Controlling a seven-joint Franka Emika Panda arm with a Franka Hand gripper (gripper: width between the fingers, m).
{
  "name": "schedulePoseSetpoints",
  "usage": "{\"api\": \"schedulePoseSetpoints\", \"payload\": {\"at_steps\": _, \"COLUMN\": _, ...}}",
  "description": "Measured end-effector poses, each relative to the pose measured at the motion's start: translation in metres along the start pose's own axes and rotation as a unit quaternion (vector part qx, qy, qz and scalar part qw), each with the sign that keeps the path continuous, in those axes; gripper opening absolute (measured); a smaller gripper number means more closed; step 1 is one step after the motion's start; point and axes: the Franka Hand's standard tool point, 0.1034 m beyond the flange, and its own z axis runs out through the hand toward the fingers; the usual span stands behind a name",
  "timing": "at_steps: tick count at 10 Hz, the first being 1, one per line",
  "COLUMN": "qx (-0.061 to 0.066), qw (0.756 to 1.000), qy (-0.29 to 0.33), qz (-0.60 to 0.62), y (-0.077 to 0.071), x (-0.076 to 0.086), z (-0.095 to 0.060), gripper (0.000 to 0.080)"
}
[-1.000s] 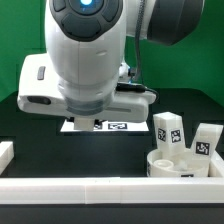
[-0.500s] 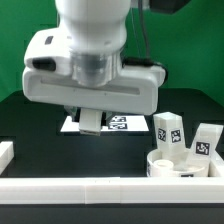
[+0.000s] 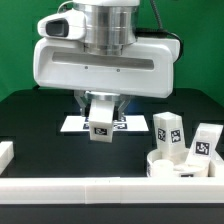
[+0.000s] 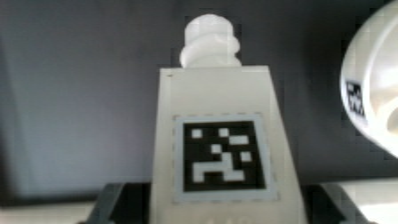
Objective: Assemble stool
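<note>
My gripper [image 3: 100, 108] is shut on a white blocky stool leg [image 3: 100, 131] with a black-and-white tag and holds it above the black table, in front of the marker board [image 3: 122, 124]. In the wrist view the leg [image 4: 219, 140] fills the middle, its threaded tip pointing away, and the dark fingers [image 4: 134, 200] press on its sides. The round white seat [image 3: 178, 168] lies at the exterior view's right front. Two more tagged legs [image 3: 168, 131] [image 3: 206, 141] stand in or just behind it. The seat's rim [image 4: 370, 90] shows at the wrist view's edge.
A long white border rail [image 3: 110, 190] runs along the table's front. A short white rail piece [image 3: 6, 152] sits at the exterior view's left. A green wall stands behind the table.
The arm has risen and swung toward the exterior view's right. The leg in the gripper, partly hidden before, now hangs in view above the table.
</note>
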Motion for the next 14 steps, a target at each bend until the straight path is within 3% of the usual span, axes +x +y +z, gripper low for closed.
{"api": "schedulePoseSetpoints", "payload": {"at_steps": 2, "qx": 0.012, "qw": 0.998, "qy": 0.057, "qz": 0.016, "y": -0.015, "x": 0.001, "z": -0.004, "gripper": 0.0338}}
{"api": "schedulePoseSetpoints", "payload": {"at_steps": 5, "qx": 0.028, "qw": 0.984, "qy": 0.173, "qz": 0.017, "y": -0.049, "x": 0.020, "z": -0.021, "gripper": 0.0338}}
{"api": "schedulePoseSetpoints", "payload": {"at_steps": 8, "qx": 0.029, "qw": 0.963, "qy": 0.268, "qz": 0.013, "y": -0.054, "x": 0.021, "z": -0.021, "gripper": 0.0338}}
{"api": "schedulePoseSetpoints", "payload": {"at_steps": 10, "qx": 0.035, "qw": 0.963, "qy": 0.268, "qz": 0.016, "y": -0.066, "x": 0.018, "z": -0.022, "gripper": 0.0338}}
{"api": "schedulePoseSetpoints", "payload": {"at_steps": 12, "qx": 0.048, "qw": 0.962, "qy": 0.266, "qz": 0.022, "y": -0.095, "x": 0.004, "z": -0.019, "gripper": 0.0338}}
{"api": "schedulePoseSetpoints", "payload": {"at_steps": 14, "qx": 0.048, "qw": 0.964, "qy": 0.262, "qz": 0.009, "y": -0.112, "x": -0.004, "z": -0.011, "gripper": 0.0338}}
